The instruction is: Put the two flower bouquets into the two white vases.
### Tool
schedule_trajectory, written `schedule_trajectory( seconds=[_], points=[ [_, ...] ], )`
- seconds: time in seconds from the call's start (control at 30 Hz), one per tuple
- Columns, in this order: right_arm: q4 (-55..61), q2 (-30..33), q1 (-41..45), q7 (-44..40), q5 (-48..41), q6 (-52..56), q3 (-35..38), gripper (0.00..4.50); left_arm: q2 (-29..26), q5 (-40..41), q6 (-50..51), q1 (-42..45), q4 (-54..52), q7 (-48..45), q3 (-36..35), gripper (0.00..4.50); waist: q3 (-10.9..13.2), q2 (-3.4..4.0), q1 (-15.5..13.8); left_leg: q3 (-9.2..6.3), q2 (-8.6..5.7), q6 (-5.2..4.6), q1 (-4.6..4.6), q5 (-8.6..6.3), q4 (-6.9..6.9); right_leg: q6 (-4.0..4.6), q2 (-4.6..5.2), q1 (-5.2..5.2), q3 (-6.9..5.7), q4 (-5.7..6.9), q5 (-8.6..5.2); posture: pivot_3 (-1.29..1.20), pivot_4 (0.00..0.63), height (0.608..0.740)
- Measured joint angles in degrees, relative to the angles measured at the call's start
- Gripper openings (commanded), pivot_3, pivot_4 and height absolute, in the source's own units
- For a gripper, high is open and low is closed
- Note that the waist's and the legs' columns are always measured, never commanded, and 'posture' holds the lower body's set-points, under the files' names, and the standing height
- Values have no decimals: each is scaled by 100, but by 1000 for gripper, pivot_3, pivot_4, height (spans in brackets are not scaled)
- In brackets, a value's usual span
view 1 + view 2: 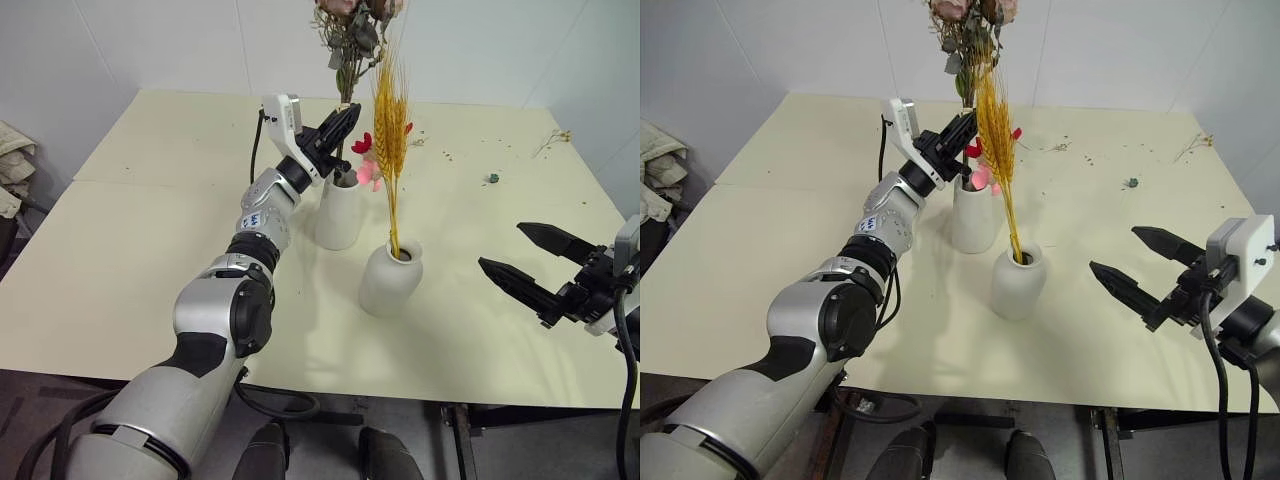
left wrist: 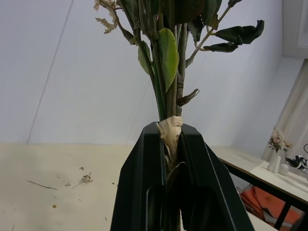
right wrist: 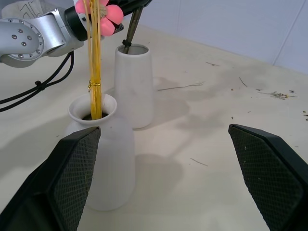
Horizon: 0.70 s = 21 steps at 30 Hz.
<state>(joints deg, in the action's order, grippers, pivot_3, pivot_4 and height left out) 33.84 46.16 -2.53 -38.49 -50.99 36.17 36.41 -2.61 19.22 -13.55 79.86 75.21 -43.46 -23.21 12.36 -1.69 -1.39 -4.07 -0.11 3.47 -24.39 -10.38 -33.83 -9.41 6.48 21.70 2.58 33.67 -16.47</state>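
Left eye view | rose bouquet (image 1: 347, 40) upright, stems down in tall vase (image 1: 338, 212) | left claw (image 1: 340, 128) clamps stems | right claw (image 1: 532, 262) agape

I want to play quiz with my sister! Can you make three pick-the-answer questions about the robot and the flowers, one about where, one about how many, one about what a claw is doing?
1. Where is the wheat bouquet?
A. lying on the table
B. standing in the squat vase
C. in the right gripper

2. How many white vases stand on the table?
A. one
B. two
C. three

3. What is the left gripper doing?
A. shut on the rose bouquet
B. hanging open
C. pressing on the table

Answers: 1 B, its stems go into that vase's mouth. 2 B, the squat one and the tall vase. 3 A, its fingers squeeze the tied stems above the tall vase, while the right gripper is open with nothing in it.
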Motion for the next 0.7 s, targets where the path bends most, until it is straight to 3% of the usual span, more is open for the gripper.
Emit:
schedule_trajectory(
  seconds=[0.03, 0.5, 0.53, 0.7],
  points=[
    [5, 0, 0, 7, -1, 0, 0, 4500, 0, -17, 30, 0, 0, 0, 13, 43, 0, 0, 0, 0, 0, 0, 0, 0, 0, 0, 0, 0, 0, 0, 0, 0, 150, 740],
    [23, 0, 86, 55, -5, -2, -17, 4500, -133, -311, 203, 0, -38, -497, 330, 4304, 0, 0, 5, 0, 0, 0, 1, 0, -1, 0, 0, 0, 0, 4, 0, 0, 150, 740],
    [23, 0, 93, 56, -5, -4, -17, 4500, -166, -328, 192, 0, -54, -535, 354, 4473, 0, 0, 5, 0, 0, 0, 1, 0, -1, 0, 0, 0, 0, 4, 0, 0, 150, 740],
    [24, 0, 94, 55, -4, -9, -17, 4500, -434, -408, 144, -114, -297, -847, 515, 4473, -1, 1, 7, 0, 0, 0, 1, 0, -1, 0, 0, 0, 1, 7, 0, 0, 150, 740]
  ],
)
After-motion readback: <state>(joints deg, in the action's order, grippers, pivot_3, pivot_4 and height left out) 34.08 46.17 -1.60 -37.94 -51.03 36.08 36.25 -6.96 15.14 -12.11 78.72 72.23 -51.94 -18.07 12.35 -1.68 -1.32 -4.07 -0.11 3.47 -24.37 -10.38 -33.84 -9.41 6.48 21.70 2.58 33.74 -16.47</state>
